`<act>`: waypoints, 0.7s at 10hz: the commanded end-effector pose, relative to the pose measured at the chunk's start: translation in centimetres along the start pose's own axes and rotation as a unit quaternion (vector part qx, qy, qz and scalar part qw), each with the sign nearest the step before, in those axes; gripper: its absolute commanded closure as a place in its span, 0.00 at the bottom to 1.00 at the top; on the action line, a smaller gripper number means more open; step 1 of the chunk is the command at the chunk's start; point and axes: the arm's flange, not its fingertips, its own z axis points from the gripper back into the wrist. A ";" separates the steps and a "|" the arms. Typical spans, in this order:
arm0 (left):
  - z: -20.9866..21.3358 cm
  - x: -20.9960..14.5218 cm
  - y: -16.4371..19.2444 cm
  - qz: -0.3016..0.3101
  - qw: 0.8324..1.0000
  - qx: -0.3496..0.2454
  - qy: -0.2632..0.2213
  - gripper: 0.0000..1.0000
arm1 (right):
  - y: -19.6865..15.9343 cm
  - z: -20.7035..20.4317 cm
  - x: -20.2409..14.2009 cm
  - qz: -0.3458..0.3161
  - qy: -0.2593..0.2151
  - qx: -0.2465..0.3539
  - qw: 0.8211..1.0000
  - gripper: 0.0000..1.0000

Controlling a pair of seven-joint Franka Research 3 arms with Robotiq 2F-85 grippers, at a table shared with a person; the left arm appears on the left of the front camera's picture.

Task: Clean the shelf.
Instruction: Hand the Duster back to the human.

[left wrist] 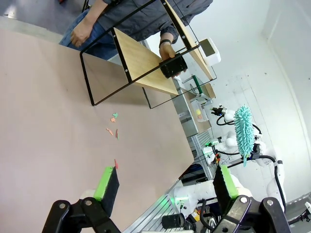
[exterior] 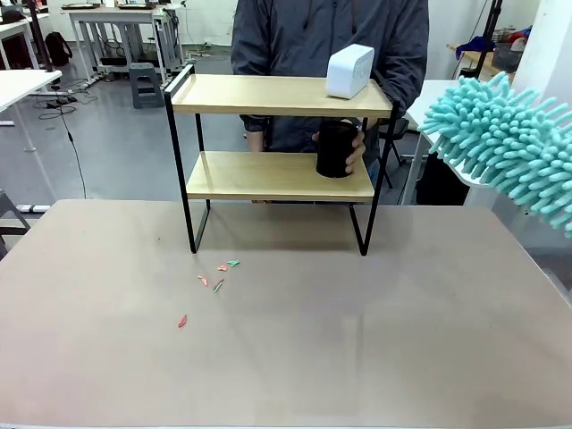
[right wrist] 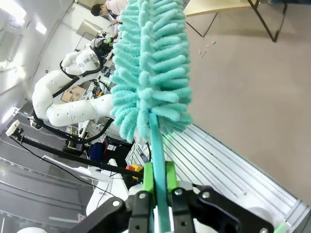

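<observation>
The shelf [exterior: 277, 94] stands at the far middle of the table, two light wooden boards in a black frame. A white box [exterior: 349, 71] sits on its top board. On the lower board a person's hand [exterior: 357, 148] holds a black cylinder [exterior: 335, 149]. In the left wrist view, the shelf [left wrist: 138, 60] lies far ahead of my open, empty left gripper [left wrist: 165, 184]. My right gripper [right wrist: 158, 182] is shut on the handle of a teal fluffy duster [right wrist: 150, 68]. The duster [exterior: 509, 147] hangs in the air to the right of the shelf, apart from it.
Small red and green scraps [exterior: 214, 281] lie on the beige tabletop [exterior: 357, 340] in front of the shelf's left leg. The person [exterior: 304, 36] stands right behind the shelf. White desks [exterior: 22, 85] stand farther back on the left.
</observation>
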 end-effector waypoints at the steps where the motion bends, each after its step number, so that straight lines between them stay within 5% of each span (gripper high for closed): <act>1: -2.0 0.8 -3.7 -0.049 0.997 -0.044 0.041 0.00 | 2.9 0.5 3.2 0.054 0.037 -0.021 0.998 0.88; 4: -12.7 2.0 -11.8 -0.142 0.965 -0.095 0.201 0.00 | 8.8 -3.8 12.0 0.138 0.188 -0.056 0.971 0.88; 6: -20.6 1.7 -14.9 -0.137 0.935 -0.151 0.289 0.00 | 8.6 -8.6 11.9 0.158 0.294 -0.023 0.943 0.88; 7: -24.4 0.7 -16.0 -0.119 0.929 -0.149 0.317 0.00 | 8.0 -11.1 11.5 0.169 0.305 0.013 0.937 0.88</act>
